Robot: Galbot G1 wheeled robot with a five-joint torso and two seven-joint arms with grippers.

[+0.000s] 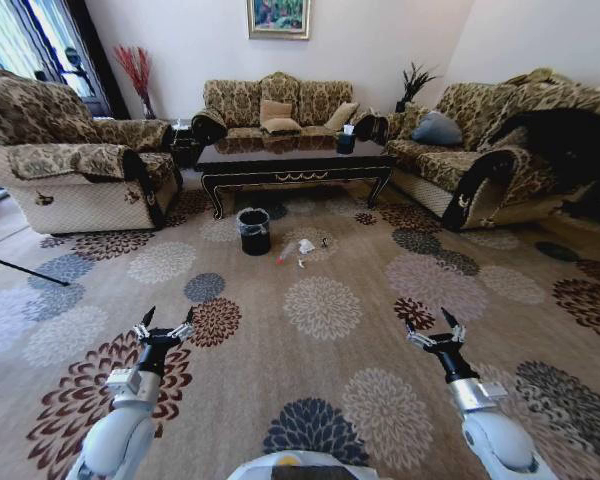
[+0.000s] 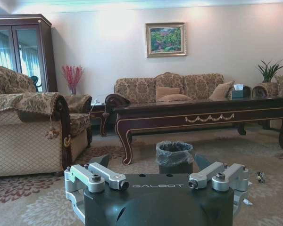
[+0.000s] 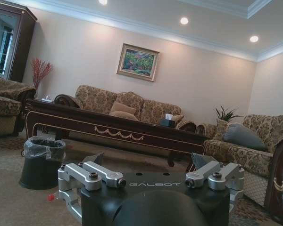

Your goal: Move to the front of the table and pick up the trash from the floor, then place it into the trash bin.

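Nothing is picked up yet: trash (image 1: 302, 248) lies on the carpet beside the bin (image 1: 253, 230), before the table (image 1: 295, 162). Left pincer (image 1: 163, 322) and right pincer (image 1: 435, 326) hang apart, empty, well short.

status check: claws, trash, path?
Left claw and right claw open, held well above the carpet, short of the trash. Trash on floor right of the bin, before the table. Carpet between looks free.

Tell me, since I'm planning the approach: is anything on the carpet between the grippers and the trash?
Nothing visible. Bare carpet lies between the left gripper, the right gripper and the trash. The trash bin stands just left of it.
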